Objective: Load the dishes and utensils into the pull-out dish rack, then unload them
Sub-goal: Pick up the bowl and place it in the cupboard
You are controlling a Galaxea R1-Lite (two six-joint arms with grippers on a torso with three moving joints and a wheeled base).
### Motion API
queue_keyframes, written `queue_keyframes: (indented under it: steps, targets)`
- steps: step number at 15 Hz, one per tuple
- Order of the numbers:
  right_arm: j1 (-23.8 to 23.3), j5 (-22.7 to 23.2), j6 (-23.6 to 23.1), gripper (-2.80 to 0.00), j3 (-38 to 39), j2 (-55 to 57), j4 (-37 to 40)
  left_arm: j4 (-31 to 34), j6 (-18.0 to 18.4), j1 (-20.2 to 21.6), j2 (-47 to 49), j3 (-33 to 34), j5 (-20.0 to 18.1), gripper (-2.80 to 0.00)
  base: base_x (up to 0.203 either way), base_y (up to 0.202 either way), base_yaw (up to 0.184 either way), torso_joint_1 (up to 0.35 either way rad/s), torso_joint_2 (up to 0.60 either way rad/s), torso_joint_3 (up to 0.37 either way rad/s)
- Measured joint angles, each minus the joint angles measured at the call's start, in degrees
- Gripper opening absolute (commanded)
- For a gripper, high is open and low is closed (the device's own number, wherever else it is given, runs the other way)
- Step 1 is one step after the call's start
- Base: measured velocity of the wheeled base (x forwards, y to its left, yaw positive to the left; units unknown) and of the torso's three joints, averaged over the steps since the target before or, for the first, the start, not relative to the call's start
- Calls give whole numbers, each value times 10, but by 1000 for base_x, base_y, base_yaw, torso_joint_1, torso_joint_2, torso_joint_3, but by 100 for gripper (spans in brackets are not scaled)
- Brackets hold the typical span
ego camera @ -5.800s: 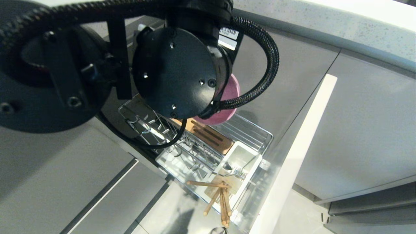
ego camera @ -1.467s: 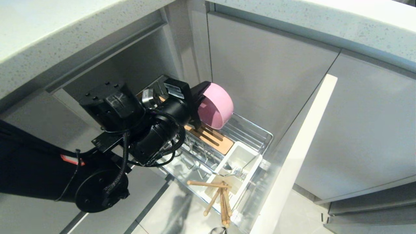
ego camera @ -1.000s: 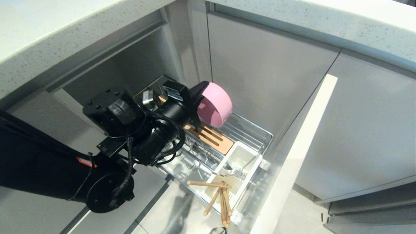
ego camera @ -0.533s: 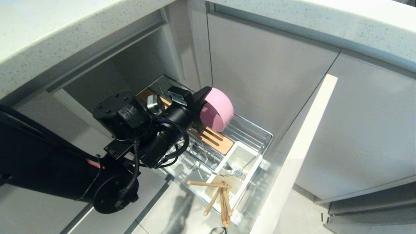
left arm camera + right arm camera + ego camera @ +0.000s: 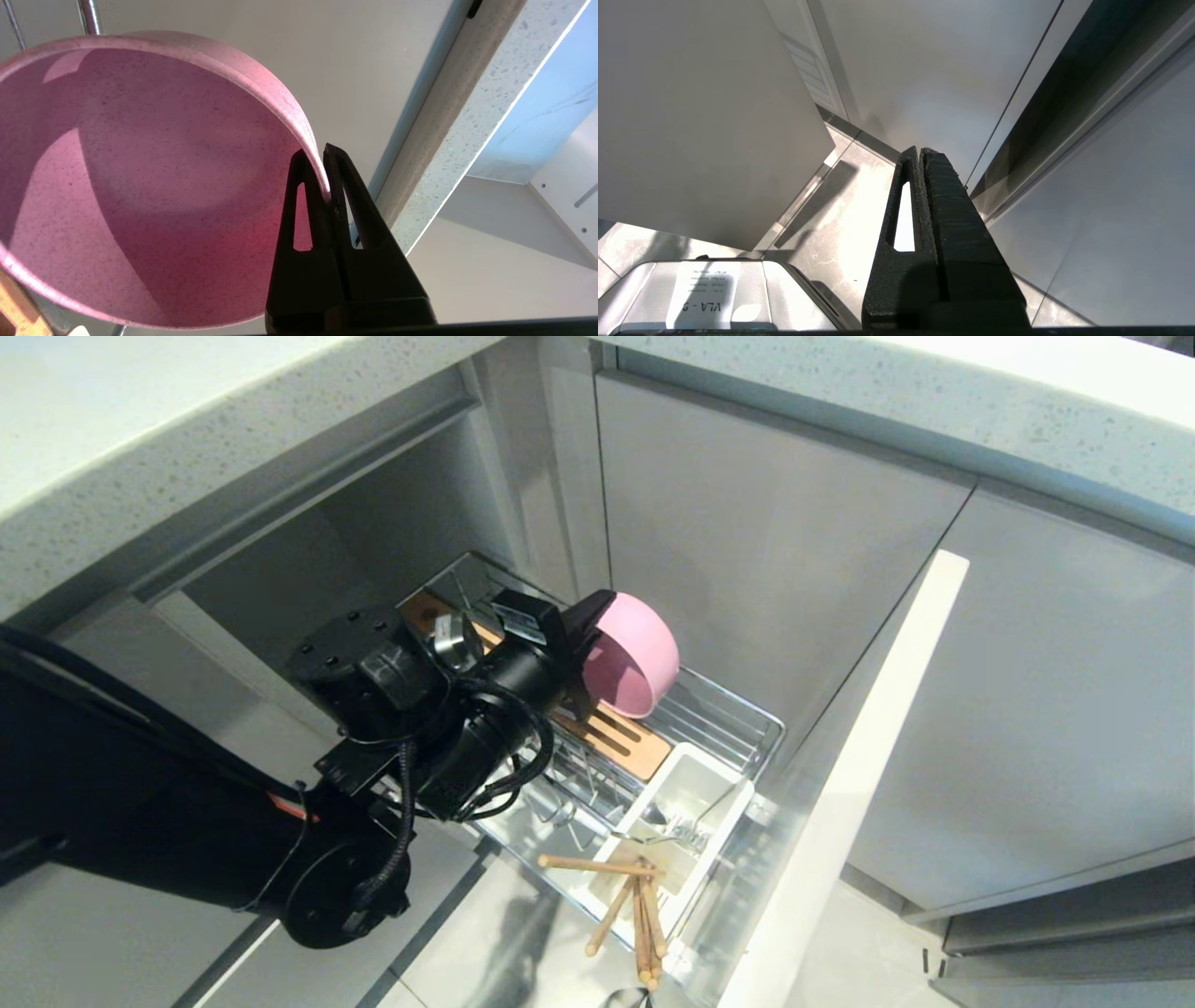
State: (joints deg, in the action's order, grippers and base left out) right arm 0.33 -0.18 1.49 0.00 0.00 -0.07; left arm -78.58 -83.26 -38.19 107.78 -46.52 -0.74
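1. Left pincer (image 5: 586,637): clenched on rim of pink bowl (image 5: 637,658). Wrist view confirms: 2 fingers (image 5: 306,186) pinch the thin rim wall between them, 1 inside the bowl, 1 outside.
2. Bowl: held on edge, tilted, open side facing the left arm, base toward the grey cabinet panel. It hangs over the rear part of the pull-out dish rack (image 5: 738,709), above the slotted wood strip (image 5: 621,739). Contact w/ strip or wires: cannot tell.
3. Rack: drawn out of the cabinet, chrome wire basket w/ upright prongs along its left side. White utensil box (image 5: 691,784) sits at the front end, just ahead of the wood strip.
4. Utensils: silver fork-like utensil (image 5: 674,826) lies inside the white box. Wooden chopsticks (image 5: 639,915) rest at the front of the box, several bunched and pointing out over its front edge, 1 lying crosswise on top.
5. Front panel (image 5: 840,784): pale, stands at the rack's outer end, to the right of the basket.
6. Pink plate: not seen in any view.
7. Right pincer (image 5: 920,156): fingers pressed together, holding nothing, away from the rack, pointing toward the floor and grey cabinet fronts. Not in head view.
8. Tabletop (image 5: 140,420): pale speckled slab runs above the cabinet opening.
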Motion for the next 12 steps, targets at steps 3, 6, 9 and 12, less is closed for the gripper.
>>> queue_keyframes:
  steps: [3,6,9,12]
  targets:
    - [0,0,0,-280,0,0,0,-5,-2,1,3,0,1,-280,0,0,0,0,0,0]
    - [0,0,0,-280,0,0,0,-23,-2,2,0,2,1,-280,0,0,0,0,0,0]
    - [0,0,0,-280,0,0,0,-35,-4,5,0,1,-2,-280,0,0,0,0,0,0]
    - [0,0,0,-280,0,0,0,-48,-15,5,0,0,-3,-280,0,0,0,0,0,0]
